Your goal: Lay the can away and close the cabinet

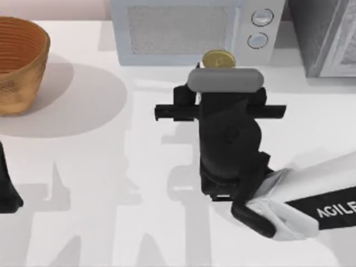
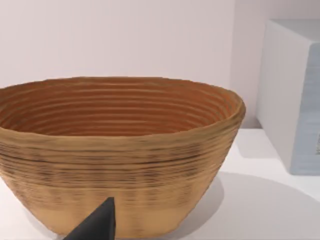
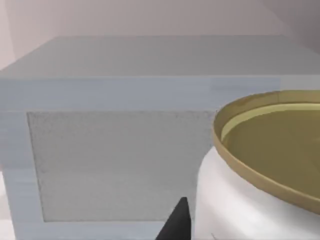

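The can (image 1: 218, 59) stands upright just in front of the microwave; its gold lid shows from above. In the right wrist view the can (image 3: 260, 190) is very near, with a white body and a gold rim. My right gripper (image 1: 221, 75) is right at the can on its near side, and its wrist hides the can's body from above. The cabinet (image 1: 325, 33), a dark grey speckled box, sits at the back right corner. My left arm (image 1: 6, 192) is parked at the table's left edge.
A light grey microwave (image 1: 189, 30) with two round knobs stands at the back centre, close behind the can. A woven basket (image 1: 19, 64) sits at the back left, and the basket (image 2: 115, 150) is close in front of the left wrist camera.
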Tool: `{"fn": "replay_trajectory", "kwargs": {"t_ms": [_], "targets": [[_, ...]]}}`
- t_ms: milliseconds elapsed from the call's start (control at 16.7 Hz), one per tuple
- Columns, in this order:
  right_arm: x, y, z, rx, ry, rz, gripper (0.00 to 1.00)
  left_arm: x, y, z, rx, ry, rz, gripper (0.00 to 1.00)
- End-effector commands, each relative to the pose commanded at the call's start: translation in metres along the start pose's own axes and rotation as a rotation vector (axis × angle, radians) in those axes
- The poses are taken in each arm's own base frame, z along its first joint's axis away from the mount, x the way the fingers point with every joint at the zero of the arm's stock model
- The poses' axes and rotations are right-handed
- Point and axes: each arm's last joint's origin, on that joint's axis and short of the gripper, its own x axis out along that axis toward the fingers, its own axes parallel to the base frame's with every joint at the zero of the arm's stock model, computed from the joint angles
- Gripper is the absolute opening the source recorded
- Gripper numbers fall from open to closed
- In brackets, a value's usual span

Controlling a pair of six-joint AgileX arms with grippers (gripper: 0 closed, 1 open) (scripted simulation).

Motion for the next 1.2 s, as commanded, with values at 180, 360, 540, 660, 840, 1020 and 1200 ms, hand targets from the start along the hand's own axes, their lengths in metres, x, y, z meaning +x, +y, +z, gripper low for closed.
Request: {"fn": "replay_trajectory", "kwargs": {"t_ms": [180,360,540,660,840,1020,1200], "targets": [[0.0,0.0,0.001,0.0,0.0,0.0,0.0,0.0,0.0,0.0,0.0,0.0,0.0,1.0],[0.002,-0.004,0.001,-0.004,0.004,-0.001,0.0,0.0,0.0,0.0,0.0,0.0,0.0,1.0],[0.009,-0.036,0.005,-0.061,0.052,0.015,0.0,0.0,0.0,0.0,0.0,0.0,0.0,1.0],[0.013,-0.07,0.014,-0.092,0.088,0.042,0.0,0.0,0.0,0.0,0.0,0.0,0.0,1.0],[0.01,-0.133,0.044,-0.085,0.089,0.081,0.0,0.0,0.0,0.0,0.0,0.0,0.0,1.0],[-0.018,-0.195,0.088,-0.036,-0.024,0.098,0.0,0.0,0.0,0.0,0.0,0.0,0.0,1.0],[-0.072,-0.241,0.12,-0.005,-0.202,0.1,0.0,0.0,0.0,0.0,0.0,0.0,0.0,1.0]]}}
